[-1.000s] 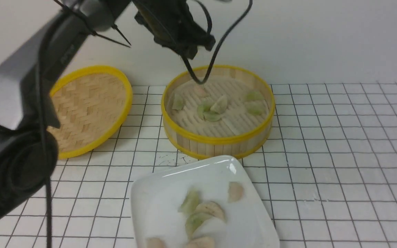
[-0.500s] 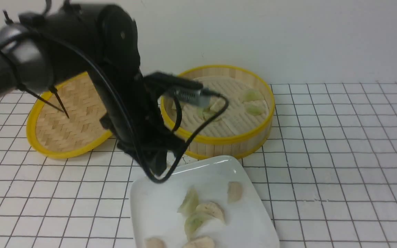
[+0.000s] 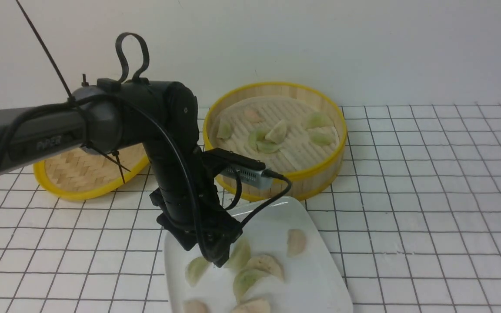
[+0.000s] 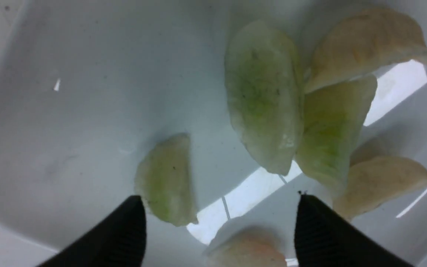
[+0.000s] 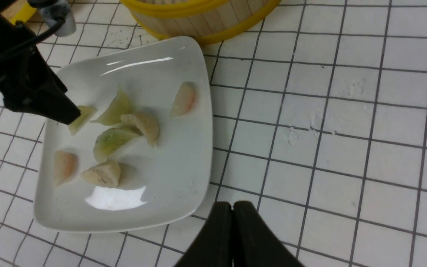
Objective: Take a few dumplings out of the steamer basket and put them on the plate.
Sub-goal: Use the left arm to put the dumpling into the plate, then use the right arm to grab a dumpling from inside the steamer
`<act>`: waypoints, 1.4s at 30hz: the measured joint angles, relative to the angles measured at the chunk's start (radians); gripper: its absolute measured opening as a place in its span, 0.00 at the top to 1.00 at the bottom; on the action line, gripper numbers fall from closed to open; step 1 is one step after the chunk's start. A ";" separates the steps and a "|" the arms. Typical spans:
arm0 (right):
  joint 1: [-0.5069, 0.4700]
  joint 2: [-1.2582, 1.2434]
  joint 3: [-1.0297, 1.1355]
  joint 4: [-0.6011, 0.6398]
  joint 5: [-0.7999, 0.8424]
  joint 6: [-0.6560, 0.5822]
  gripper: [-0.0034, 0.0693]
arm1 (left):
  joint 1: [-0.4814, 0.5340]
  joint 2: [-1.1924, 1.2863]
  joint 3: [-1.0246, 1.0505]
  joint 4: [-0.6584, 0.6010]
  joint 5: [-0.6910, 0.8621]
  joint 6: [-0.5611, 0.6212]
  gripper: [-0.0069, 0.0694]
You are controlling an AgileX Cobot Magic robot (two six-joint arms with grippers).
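Sitting on the plate (image 3: pixel 320 278): seven dumplings (image 5: pixel 111 141), one green near its left edge. More in the steamer basket (image 3: pixel 276 177), just behind the plate's far rim. Left gripper (image 4: pixel 218 203) over the plate, fingers apart, empty. Right gripper (image 5: pixel 232 208) pinched together, well right; bare table (image 3: pixel 429 195) between.

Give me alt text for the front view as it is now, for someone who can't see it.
The left gripper hangs open low over the white plate, where seven dumplings lie, one green dumpling right beside it. Behind the plate stands the steamer basket with several more dumplings inside, and a woven lid lies to its left.
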 joint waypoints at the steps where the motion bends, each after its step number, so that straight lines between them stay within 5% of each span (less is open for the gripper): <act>1: 0.000 0.044 -0.051 0.011 0.015 -0.013 0.97 | 0.000 -0.001 -0.012 0.000 0.006 -0.005 0.21; 6: 0.040 0.240 -0.231 0.033 0.050 -0.037 0.97 | 0.000 -0.036 -0.052 0.021 0.052 -0.048 0.33; 10: 0.167 0.491 -0.457 -0.048 0.051 -0.021 0.97 | 0.002 -0.166 -0.056 0.070 0.069 -0.080 0.79; 13: 0.244 0.668 -0.635 -0.154 0.054 0.026 0.96 | 0.004 -0.289 -0.031 0.080 0.073 -0.109 0.89; 20: 0.344 1.020 -0.950 -0.334 0.055 0.074 0.87 | 0.004 -0.538 0.078 0.006 0.097 -0.123 0.92; 31: 0.369 1.620 -1.525 -0.475 0.132 0.085 0.42 | 0.003 -0.735 0.151 -0.026 0.109 -0.124 0.92; 42: 0.371 1.790 -1.677 -0.549 0.116 0.087 0.38 | 0.003 -0.742 0.163 -0.026 0.115 -0.125 0.92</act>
